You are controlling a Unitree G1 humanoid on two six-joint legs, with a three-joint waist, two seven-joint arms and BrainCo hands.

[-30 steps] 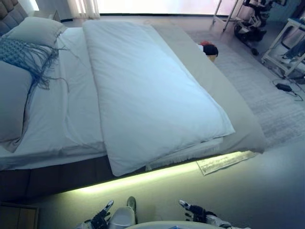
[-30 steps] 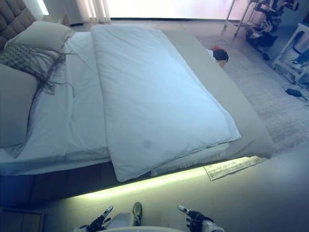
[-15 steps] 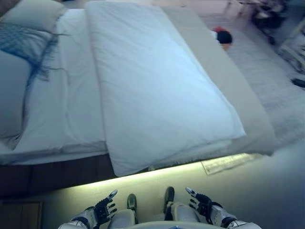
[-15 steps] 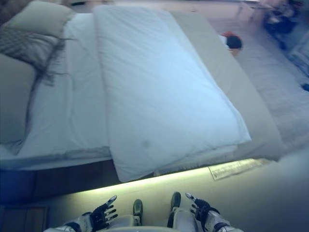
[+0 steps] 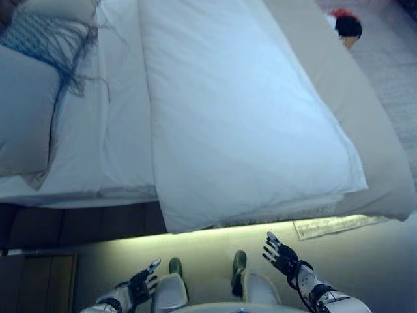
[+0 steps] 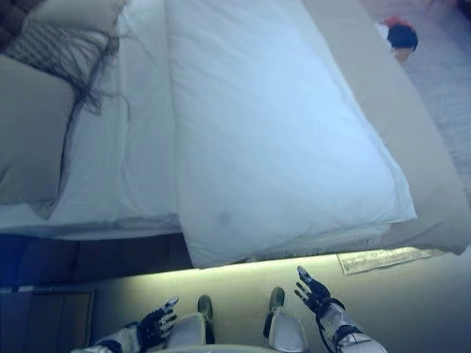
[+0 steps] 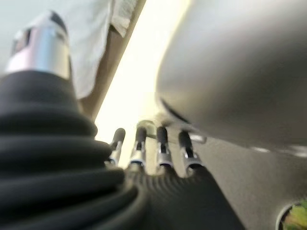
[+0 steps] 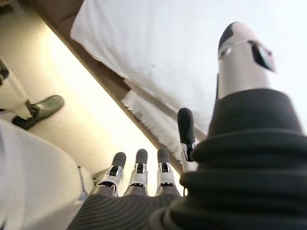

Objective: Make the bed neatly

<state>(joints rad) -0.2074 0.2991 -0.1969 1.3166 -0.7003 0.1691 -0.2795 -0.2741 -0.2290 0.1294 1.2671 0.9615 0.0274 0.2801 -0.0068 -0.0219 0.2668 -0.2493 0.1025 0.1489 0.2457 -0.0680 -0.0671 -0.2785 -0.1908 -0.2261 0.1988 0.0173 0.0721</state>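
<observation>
The main risk, as I judge it, is that a pull on only one corner of the duvet [image 5: 241,124] makes it turn and lie crooked, or drags it off the near edge of the bed [image 5: 384,182], because part of it already hangs a little over that edge. A grip on the sheet [image 5: 127,140] under it instead of the duvet itself would also wrinkle what is already flat. The duvet lies on the middle of the bed, folded into a long band; its long axis runs from the near edge away across the bed, slightly slanted, and it leaves the sheet bare on the side of the pillows [image 5: 26,111]. The left hand [image 5: 139,285] and the right hand [image 5: 281,257] are both low over the floor, apart from the bed, fingers spread and holding nothing.
</observation>
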